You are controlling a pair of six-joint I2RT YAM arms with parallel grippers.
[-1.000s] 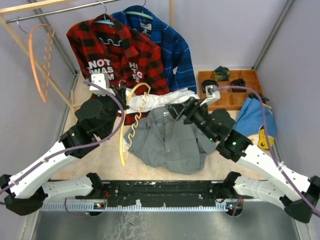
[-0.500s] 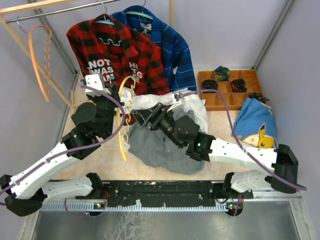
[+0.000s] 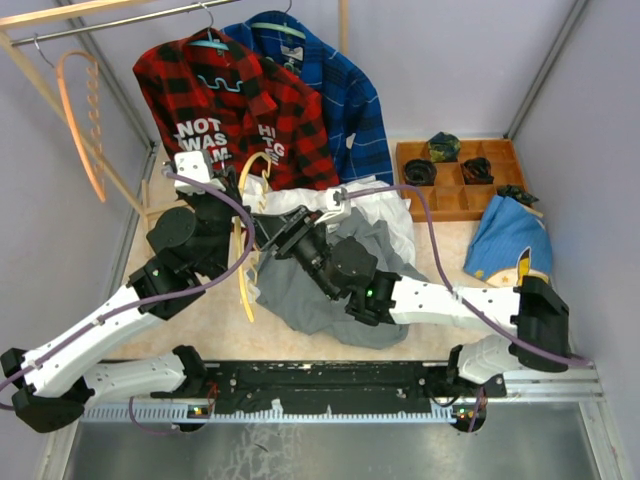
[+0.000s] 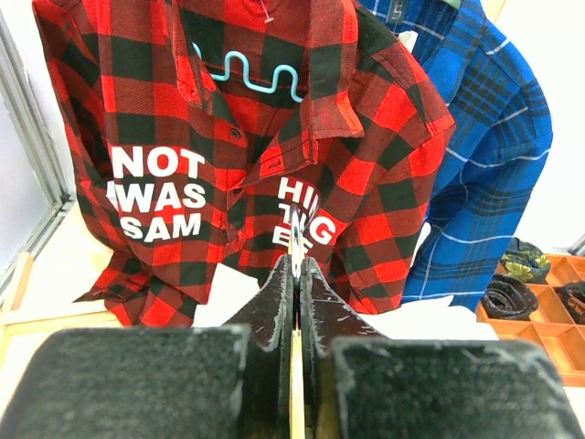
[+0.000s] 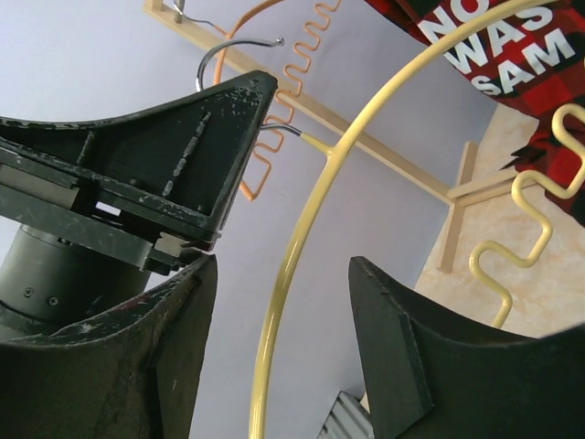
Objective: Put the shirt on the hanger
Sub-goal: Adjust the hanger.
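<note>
The pale yellow hanger (image 3: 243,285) stands nearly upright at the left of the garment pile. My left gripper (image 3: 238,198) is shut on its silver hook, which shows edge-on between the pads in the left wrist view (image 4: 296,370). My right gripper (image 3: 264,228) reaches across from the right and is open. The hanger's curved arm (image 5: 302,229) passes between its jaws without touching them. The silver hook (image 5: 239,46) runs behind the left gripper's finger (image 5: 174,155). The grey shirt (image 3: 310,300) lies crumpled on the table under the right arm.
A white shirt (image 3: 300,200) lies behind the grey one. A red-black plaid shirt (image 3: 230,110) and a blue plaid shirt (image 3: 345,95) hang on the rail. An orange wavy hanger (image 3: 80,120) hangs far left. A wooden tray (image 3: 470,205) and blue cloth (image 3: 505,240) are at right.
My right arm has swung left across the grey shirt, bringing its open jaws around the hanger's arm. The left gripper has kept hold of the hanger and tilted it more upright.
</note>
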